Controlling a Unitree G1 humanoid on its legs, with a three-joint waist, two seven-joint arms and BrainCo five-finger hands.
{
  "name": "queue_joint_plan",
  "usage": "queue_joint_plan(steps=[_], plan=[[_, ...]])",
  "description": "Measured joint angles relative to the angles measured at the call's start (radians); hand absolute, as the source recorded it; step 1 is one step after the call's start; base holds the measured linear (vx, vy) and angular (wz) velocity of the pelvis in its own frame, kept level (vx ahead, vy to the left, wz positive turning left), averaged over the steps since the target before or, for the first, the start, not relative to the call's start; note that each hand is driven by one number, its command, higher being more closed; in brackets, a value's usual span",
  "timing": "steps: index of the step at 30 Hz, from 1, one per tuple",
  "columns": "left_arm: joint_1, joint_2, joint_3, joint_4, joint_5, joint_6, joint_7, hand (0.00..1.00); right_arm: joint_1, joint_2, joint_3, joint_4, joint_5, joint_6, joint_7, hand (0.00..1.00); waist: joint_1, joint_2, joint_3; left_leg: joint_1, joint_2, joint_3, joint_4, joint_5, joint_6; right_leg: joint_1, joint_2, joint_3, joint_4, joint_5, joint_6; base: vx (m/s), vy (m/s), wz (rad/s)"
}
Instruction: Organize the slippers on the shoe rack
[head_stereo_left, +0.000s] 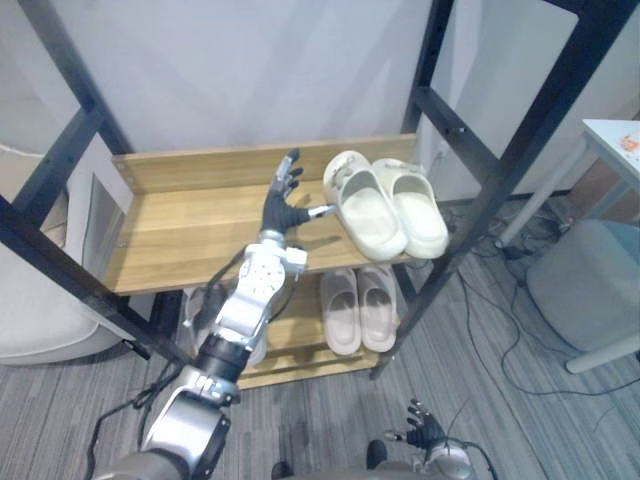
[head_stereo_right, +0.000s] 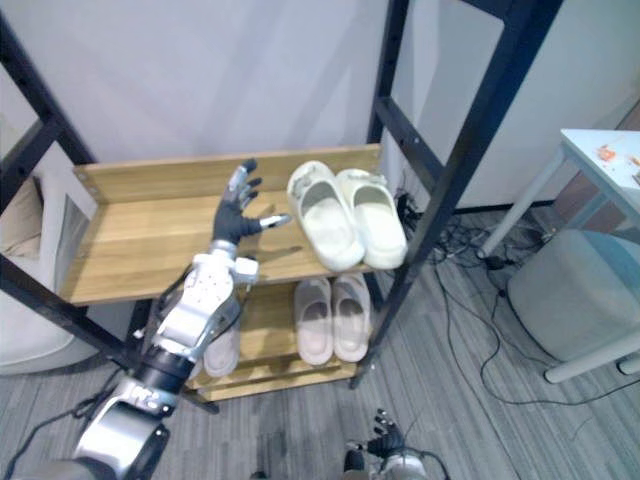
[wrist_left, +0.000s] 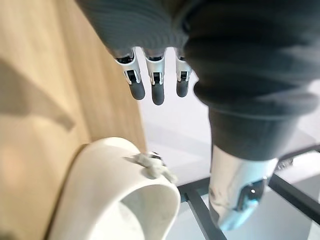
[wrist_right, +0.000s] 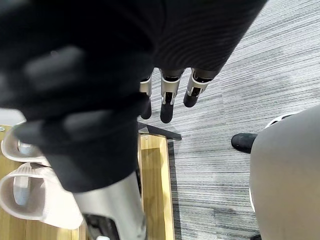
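Head stereo pair looks down on shoe rack (head_stereo_left: 180, 230); wrist cameras close-up.

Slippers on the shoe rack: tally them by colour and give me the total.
Cream slippers, upper shelf: 2
Pale pink slippers, lower shelf: 2
Pale slipper, partly hidden, lower shelf: at least 1
Total: at least 5
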Motion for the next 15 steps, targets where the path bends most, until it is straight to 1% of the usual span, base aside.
queue_joint_plan(steps=[1, 8, 11, 15], plan=[[-0.027, -0.005, -0.002, 0.023, 0.027, 0.008, 0.003, 0.0, 0.0, 0.002, -0.003, 0.0, 0.0, 0.0, 0.001, 0.0, -0.002, 0.0, 0.0, 0.0, -0.001, 0.001, 0.0, 0.0, 0.0, 0.0, 0.0, 0.001, 0.0, 0.0, 0.0, 0.0, 0.0, 0.0], [-0.107, -0.014, -0.002, 0.118, 0.098, 0.025, 0.019, 0.0, 0.002, 0.003, -0.023, 0.0, 0.021, -0.001, 0.008, 0.0, -0.013, -0.003, 0.003, 0.0, 0.0, 0.013, 0.0, 0.0, 0.0, -0.007, 0.001, 0.012, -0.002, 0.0, 0.0, -0.01, -0.008, -0.04], [-0.141, -0.012, 0.002, 0.165, 0.14, 0.04, 0.028, 0.0, 0.002, 0.003, -0.028, 0.0, 0.021, -0.002, 0.01, 0.0, -0.015, -0.005, 0.004, 0.0, 0.0, 0.025, 0.0, -0.002, -0.003, -0.013, 0.001, 0.022, -0.002, 0.001, -0.001, -0.03, -0.022, -0.1], [-0.166, -0.011, 0.029, 0.201, 0.213, 0.058, 0.032, 0.0, 0.002, 0.003, -0.032, -0.001, 0.022, -0.016, 0.014, 0.0, -0.022, -0.003, 0.007, 0.0, 0.002, 0.041, 0.0, -0.006, -0.007, -0.021, 0.004, 0.038, 0.0, 0.001, -0.002, -0.01, -0.02, -0.11]])
